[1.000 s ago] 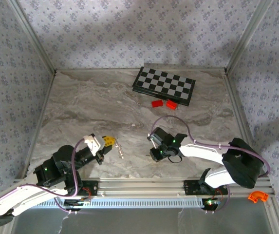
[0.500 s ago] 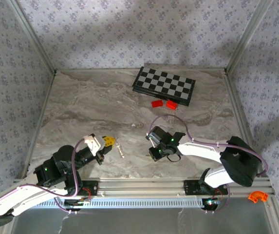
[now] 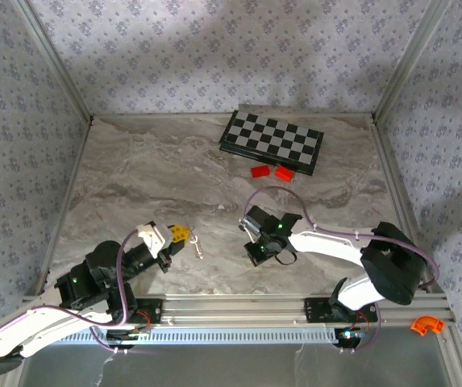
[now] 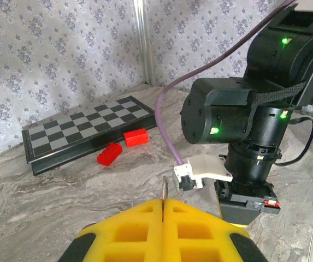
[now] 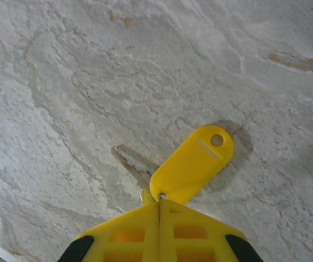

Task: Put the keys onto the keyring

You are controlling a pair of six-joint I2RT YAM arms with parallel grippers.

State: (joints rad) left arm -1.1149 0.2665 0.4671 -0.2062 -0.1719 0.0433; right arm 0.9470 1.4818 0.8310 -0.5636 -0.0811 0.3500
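White-and-black arms (image 3: pixel 327 246), purple cables (image 4: pixel 170 117), green indicator lights (image 4: pixel 214 130), yellow grid-patterned pincer pads (image 5: pixel 126 234)

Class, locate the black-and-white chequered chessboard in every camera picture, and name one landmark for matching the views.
Top external: black-and-white chequered chessboard at the far edge of the grey marble tabletop, right of centre.
Left wrist: chessboard left of centre, in the background.
Right wrist: lens faces down on the tabletop and a yellow key tag.
Shared landmark: two red blocks at the board's near edge, top and left-wrist views.
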